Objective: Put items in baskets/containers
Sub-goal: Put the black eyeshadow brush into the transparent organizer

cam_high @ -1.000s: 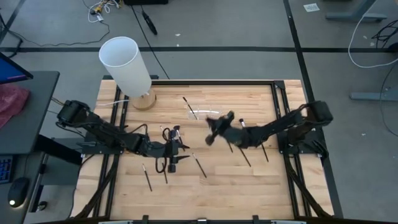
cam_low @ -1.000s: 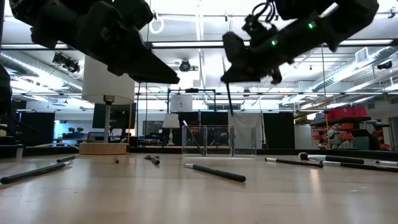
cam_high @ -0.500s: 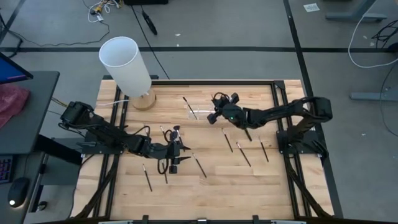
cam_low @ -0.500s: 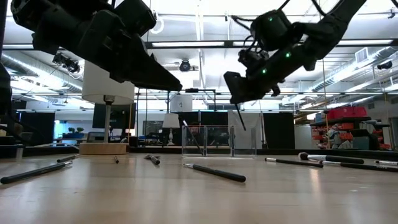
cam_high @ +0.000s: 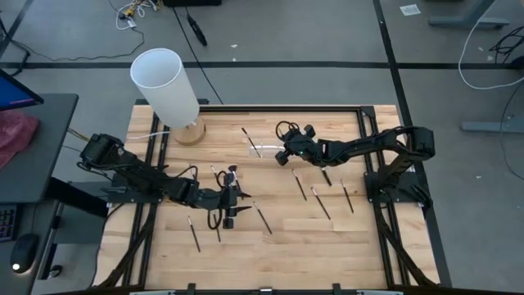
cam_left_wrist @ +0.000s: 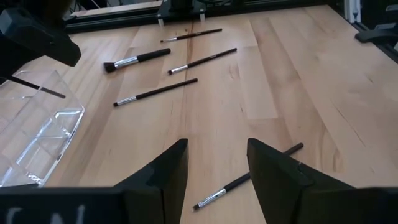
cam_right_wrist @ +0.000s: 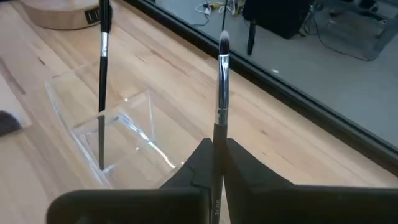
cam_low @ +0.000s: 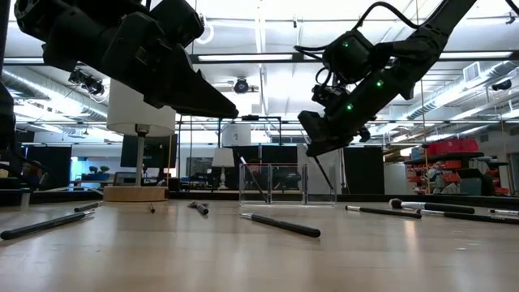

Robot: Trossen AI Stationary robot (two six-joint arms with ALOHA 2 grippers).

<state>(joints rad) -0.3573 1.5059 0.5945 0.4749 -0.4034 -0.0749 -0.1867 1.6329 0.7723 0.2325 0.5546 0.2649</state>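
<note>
Overhead, the right gripper (cam_high: pixel 288 153), just above centre, pinches a brush (cam_right_wrist: pixel 219 118) over the clear holder (cam_high: pixel 270 147), which already has one brush (cam_high: pixel 250 142) in it. The left gripper (cam_high: pixel 232 201), lower left, hangs open and empty. Several brushes (cam_high: pixel 322 202) lie scattered, still to be collected.

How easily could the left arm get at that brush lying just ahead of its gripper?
Probably easily: the left gripper is open, and the brush lies on bare table just beyond its fingers, nothing between.

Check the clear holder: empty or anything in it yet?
Not empty. One brush already stands in the clear holder, leaning on its wall. The right pincer holds a second brush beside it, not yet in.
</note>
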